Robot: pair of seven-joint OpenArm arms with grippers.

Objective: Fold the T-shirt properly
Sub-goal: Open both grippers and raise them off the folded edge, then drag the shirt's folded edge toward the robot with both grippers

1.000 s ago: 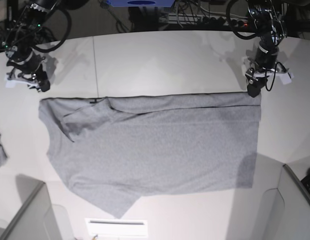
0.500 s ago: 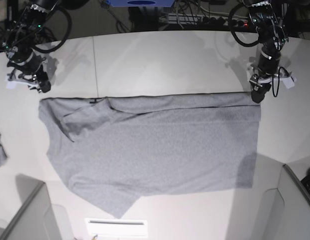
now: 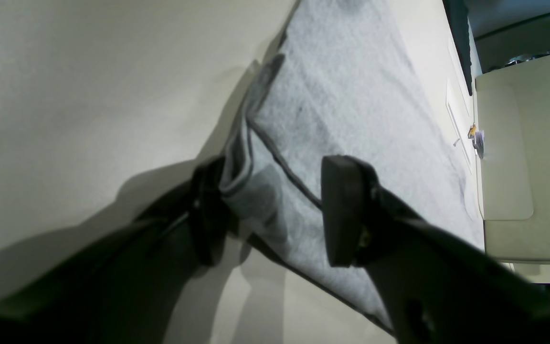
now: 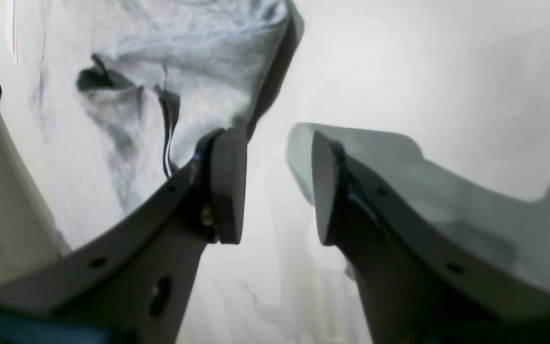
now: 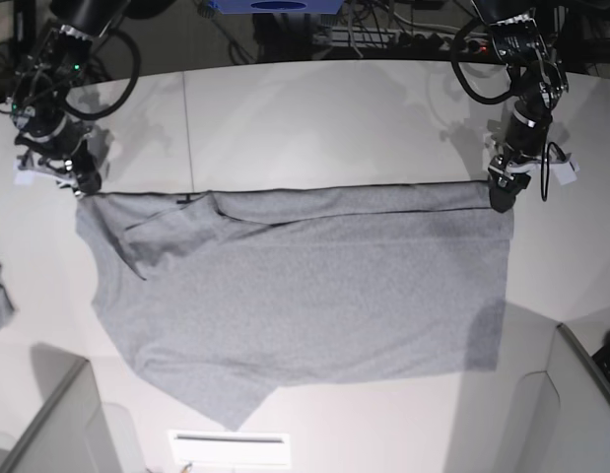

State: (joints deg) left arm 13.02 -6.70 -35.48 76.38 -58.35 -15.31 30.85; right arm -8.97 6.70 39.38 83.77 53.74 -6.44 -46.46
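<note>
**T-shirt corners now bracketed by both arms**

The T-shirt (image 5: 305,296) lies spread, plain grey side up, across the middle of the white table (image 5: 314,118). Its far edge runs straight from one arm to the other, and one sleeve is folded in on the base view's left.

The smaller shift over the last second is on that left side: the right gripper (image 5: 83,180) has eased down a little closer to the shirt's far corner. In its wrist view the claw is spread, with only table between the pads and the cloth's edge just beside one finger (image 4: 225,184). Nothing is held.

The left gripper (image 5: 502,197) has moved more, settling at the opposite far corner. Its wrist view shows the claw spread and straddling the hemmed corner, one finger (image 3: 344,210) over the fabric and the other at the rolled edge. It is not yet pinched.

I judge that both arms are lining up to grip the far edge together for the next fold. The right arm probably needs to reach a little further onto the cloth first.
</note>
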